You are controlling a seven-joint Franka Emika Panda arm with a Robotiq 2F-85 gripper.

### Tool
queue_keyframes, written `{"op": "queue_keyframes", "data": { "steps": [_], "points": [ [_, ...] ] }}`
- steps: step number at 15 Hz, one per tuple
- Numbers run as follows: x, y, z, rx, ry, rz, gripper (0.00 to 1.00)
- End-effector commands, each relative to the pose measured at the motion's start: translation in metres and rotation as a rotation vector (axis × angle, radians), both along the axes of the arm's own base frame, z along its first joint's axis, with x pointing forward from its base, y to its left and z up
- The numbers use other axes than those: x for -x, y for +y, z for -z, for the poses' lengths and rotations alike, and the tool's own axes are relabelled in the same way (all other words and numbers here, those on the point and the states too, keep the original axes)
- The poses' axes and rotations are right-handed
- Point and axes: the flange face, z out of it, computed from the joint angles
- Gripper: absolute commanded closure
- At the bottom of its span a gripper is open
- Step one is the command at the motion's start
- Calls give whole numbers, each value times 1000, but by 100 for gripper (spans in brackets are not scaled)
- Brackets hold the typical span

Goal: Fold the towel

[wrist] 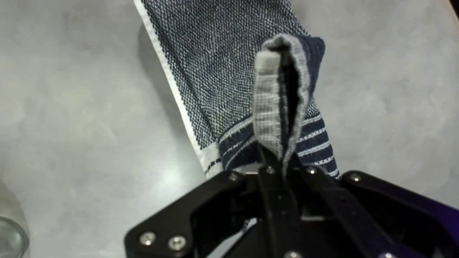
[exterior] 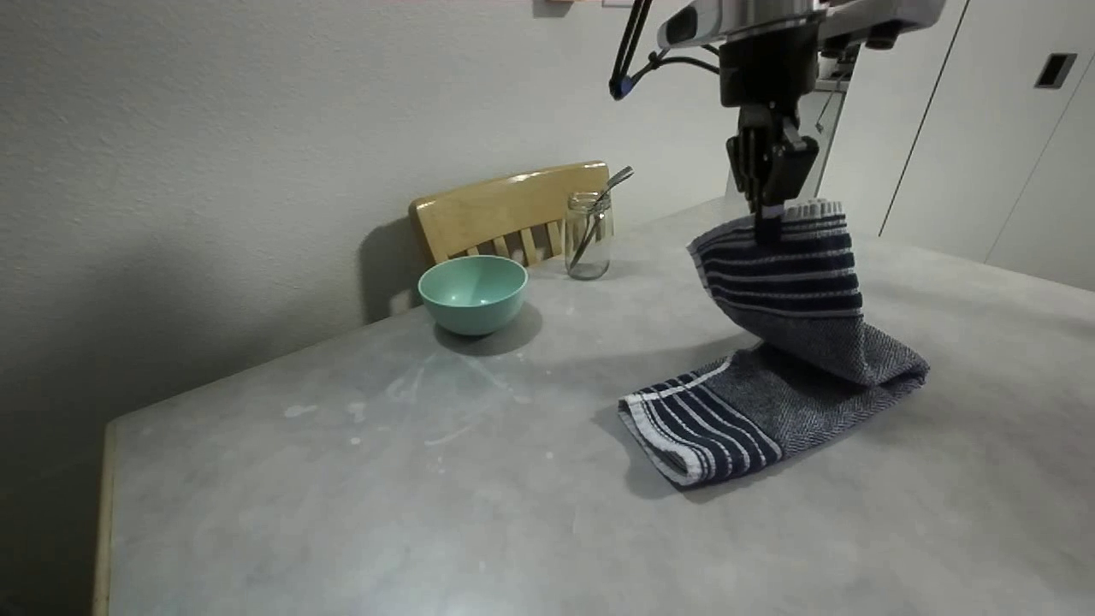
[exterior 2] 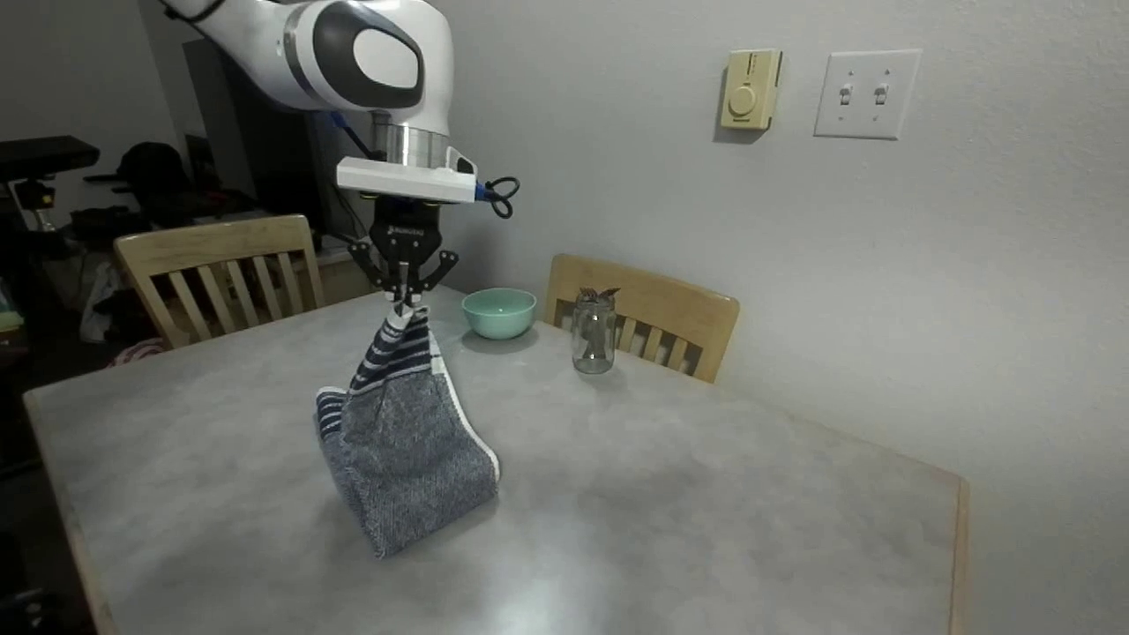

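A teal bowl [exterior: 473, 315] is sitting on the desk [exterior: 342, 496] near a jar [exterior: 601, 246] holding cutlery [exterior 2: 596, 296]; 2 chairs [exterior 2: 216, 243] are standing alongside, and 2 switches [exterior 2: 845, 94] are showing on the wall [exterior 2: 882, 282].

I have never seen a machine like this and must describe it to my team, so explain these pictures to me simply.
The machine is a single mostly white robot arm that ends in black fingers, which pinch like tongs. Two pictures are taken from outside the robot, from different places; the third is taken from its wrist, looking past the fingers toward the table. On the table are a blue-grey towel, a teal bowl, and a glass jar with utensils leaning in it. The fingers hold one striped end of the towel in the air; the rest slopes down onto the table, where the other striped end lies. The job is to fold that towel.
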Motion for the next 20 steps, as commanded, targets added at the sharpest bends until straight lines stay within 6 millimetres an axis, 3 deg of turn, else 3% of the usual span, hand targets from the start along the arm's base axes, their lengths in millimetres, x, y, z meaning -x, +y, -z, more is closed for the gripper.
{"op": "queue_keyframes", "data": {
  "steps": [1,3,10,16,20],
  "points": [
    [-25,1,32,-92,55,16,98],
    [-35,8,44,-121,61,36,98],
    [-61,57,58,-93,116,5,98],
    [-55,90,63,31,214,41,98],
    [-52,113,61,260,121,85,98]
  ]
}}
